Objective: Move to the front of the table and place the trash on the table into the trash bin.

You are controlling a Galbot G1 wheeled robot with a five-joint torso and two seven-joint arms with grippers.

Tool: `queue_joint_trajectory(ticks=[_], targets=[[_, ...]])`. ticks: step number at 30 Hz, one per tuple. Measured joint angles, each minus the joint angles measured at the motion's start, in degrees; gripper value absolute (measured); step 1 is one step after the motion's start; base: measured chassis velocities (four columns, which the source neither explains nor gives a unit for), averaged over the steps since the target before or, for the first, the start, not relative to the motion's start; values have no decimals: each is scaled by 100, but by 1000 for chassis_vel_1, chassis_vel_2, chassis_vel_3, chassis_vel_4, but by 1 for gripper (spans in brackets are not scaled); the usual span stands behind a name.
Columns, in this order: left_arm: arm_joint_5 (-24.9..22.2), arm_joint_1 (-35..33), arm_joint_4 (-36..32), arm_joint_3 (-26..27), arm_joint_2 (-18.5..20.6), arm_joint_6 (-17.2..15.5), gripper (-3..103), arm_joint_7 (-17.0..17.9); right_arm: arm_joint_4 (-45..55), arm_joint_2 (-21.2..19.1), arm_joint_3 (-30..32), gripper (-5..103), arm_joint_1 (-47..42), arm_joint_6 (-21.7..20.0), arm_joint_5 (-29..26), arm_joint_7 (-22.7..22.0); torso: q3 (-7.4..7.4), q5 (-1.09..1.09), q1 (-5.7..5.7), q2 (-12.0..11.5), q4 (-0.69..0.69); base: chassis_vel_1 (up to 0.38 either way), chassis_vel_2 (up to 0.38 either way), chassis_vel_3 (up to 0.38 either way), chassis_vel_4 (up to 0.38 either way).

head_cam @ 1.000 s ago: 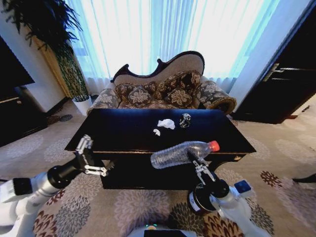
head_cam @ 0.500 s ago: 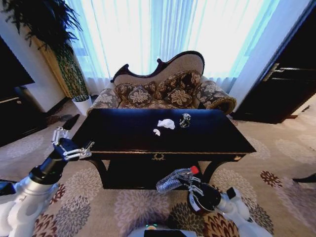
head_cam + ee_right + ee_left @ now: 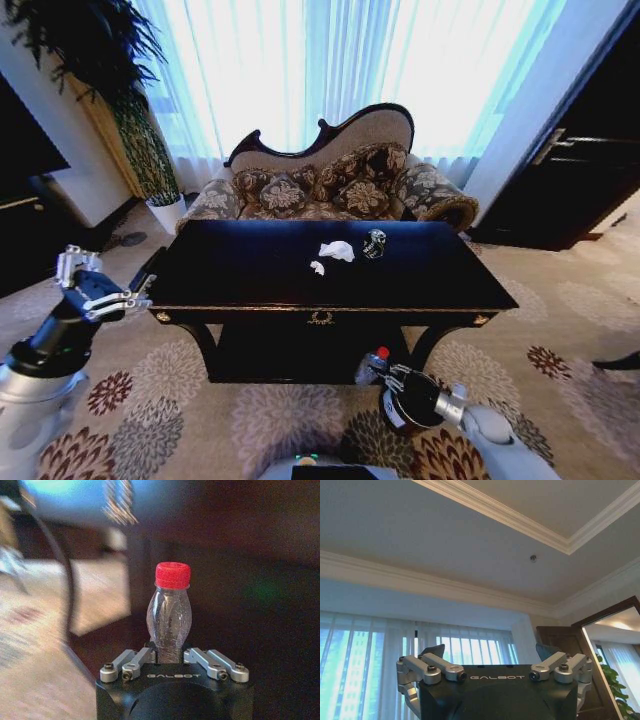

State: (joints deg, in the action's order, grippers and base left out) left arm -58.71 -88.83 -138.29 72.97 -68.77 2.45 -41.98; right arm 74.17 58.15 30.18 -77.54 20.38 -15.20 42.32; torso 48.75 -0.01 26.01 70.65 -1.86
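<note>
The large, dark, glossy wooden desk with curved legs and a small gold ornament on its front edge stands in front of a patterned sofa. On its top, toward the sofa side, lie two small white crumpled paper balls, the smaller one just in front of the larger, and beside them to the right a small dark shiny item.

The right gripper is low in front of the desk, below the level of its top and near the right front leg. Its fingers are closed on the body of a clear plastic bottle with a red cap; in the right wrist view the bottle sticks straight out from between them, cap farthest from the gripper. In the head view the bottle is just beside the rim of the small dark cylindrical bin, which stands on the flower-patterned carpet close to the robot, partly covered by the right arm.

The left gripper is raised off the desk's left end, apart from it and holding nothing. Its fingers are spread wide, pointing up toward the ceiling in the left wrist view.
</note>
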Motion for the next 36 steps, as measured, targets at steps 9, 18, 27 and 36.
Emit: queue_joint_trajectory(ticks=[9, 18, 27, 36], targets=[[-44, -62, -68, 48, -42, 20, 100, -63, -970, 111, -124, 19, 297, -438, 899, -2482, 0, 1, 0, 0, 0, 0, 0, 0, 0], [-89, -48, -76, 55, -34, 20, 100, -89, -1831, 166, -85, 19, 562, -804, 920, -2969, 0, -1, 0, 0, 0, 0, 0, 0, 0], [-83, -45, -17, 29, -30, 52, 100, -175, -1933, 412, -115, 19, 548, -1152, 678, -2953, 0, 0, 0, 0, 1, 0, 0, 0, 0], [-54, -18, 92, 23, 36, 103, 100, -282, -1961, 531, -121, 25, 512, -1248, 702, -2989, 0, -1, 0, 0, 0, 0, 0, 0, 0]])
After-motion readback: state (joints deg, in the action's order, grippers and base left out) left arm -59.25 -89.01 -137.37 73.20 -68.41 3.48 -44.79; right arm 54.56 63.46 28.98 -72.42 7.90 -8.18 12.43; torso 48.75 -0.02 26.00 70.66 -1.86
